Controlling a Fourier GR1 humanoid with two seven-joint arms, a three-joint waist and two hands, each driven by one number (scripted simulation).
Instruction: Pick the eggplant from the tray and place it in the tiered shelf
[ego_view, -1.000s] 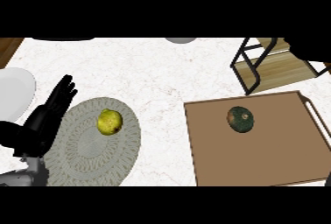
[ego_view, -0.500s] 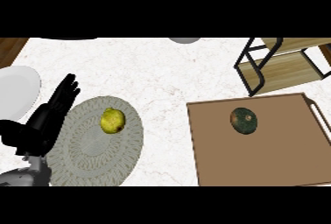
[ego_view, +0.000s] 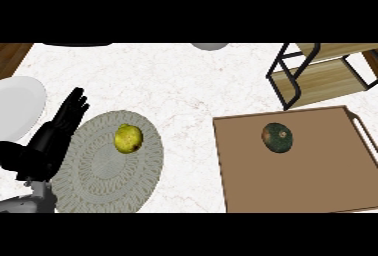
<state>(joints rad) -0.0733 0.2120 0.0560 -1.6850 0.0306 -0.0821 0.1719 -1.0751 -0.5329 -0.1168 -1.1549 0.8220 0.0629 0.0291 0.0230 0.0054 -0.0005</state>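
The eggplant (ego_view: 277, 137), a dark green rounded thing with a brownish patch near its top, lies on the brown tray (ego_view: 310, 185), in the tray's upper half and left of its middle, touched by neither hand. The tray is a flat rectangle with a low rim and a handle cut-out on its right side, and it sits at the right of the white marbled counter (ego_view: 184, 80). Just above the tray's upper right corner stands the tiered shelf (ego_view: 325, 75), a black metal frame with pale wooden boards (only its lower left part shows, the rest runs out of view). Well apart to the left lies a round grey woven placemat (ego_view: 103, 170) with a yellow lemon-like fruit (ego_view: 128, 138) resting on its upper part. The left hand (ego_view: 55, 132) shows at the mat's left edge, black, its fingers straight and released, pointing up and holding nothing. A white plate (ego_view: 18, 107) lies just left of that hand, cut by the view's edge. The right hand does not show.
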